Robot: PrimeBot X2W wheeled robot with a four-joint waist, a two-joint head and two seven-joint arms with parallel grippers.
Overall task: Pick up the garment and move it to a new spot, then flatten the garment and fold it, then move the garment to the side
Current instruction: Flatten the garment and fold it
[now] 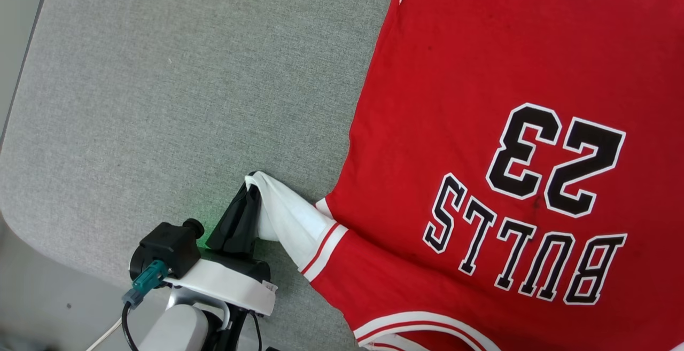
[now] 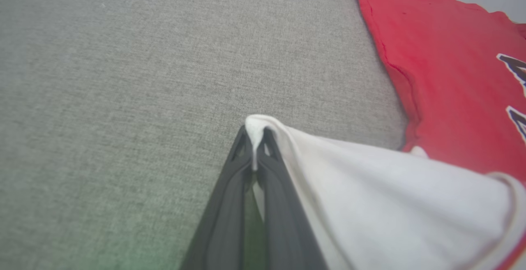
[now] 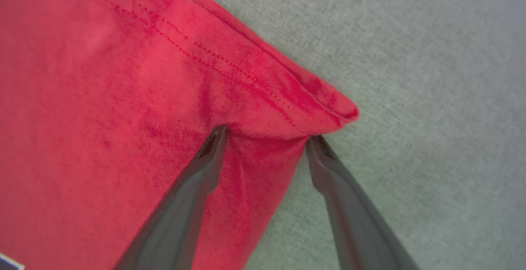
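The left gripper [image 1: 251,188] stands at the lower left of the head view, its two dark fingers pressed together on the tip of the white sleeve [image 1: 288,217], which is drawn out to a point away from the body of the garment [image 1: 481,73]; the sleeve is lifted slightly at the pinched end. The garment lies spread flat over the right half of the grey cloth-covered worktop [image 1: 160,100], red side up, its black-and-white lettering [image 1: 523,244] and number [image 1: 556,158] upside down to the camera; red-and-white striped trim [image 1: 323,247] marks the sleeve seam, and more trim [image 1: 406,321] curves along the bottom edge of the view.

From the left wrist, the left gripper [image 2: 254,132] pinches a small peak of white cloth between its tips; the sleeve [image 2: 390,192] fans out to the right from there, towards the red body of the garment [image 2: 444,56]; bare worktop [image 2: 102,77] spreads to the left and above.

From the right wrist, the right gripper [image 3: 267,136] has its fingers spread wide, clamping nothing; both tips meet a stitched corner of the garment [image 3: 102,97], where the red cloth puckers into a fold just above them; grey worktop [image 3: 431,77] lies to the right of that corner.
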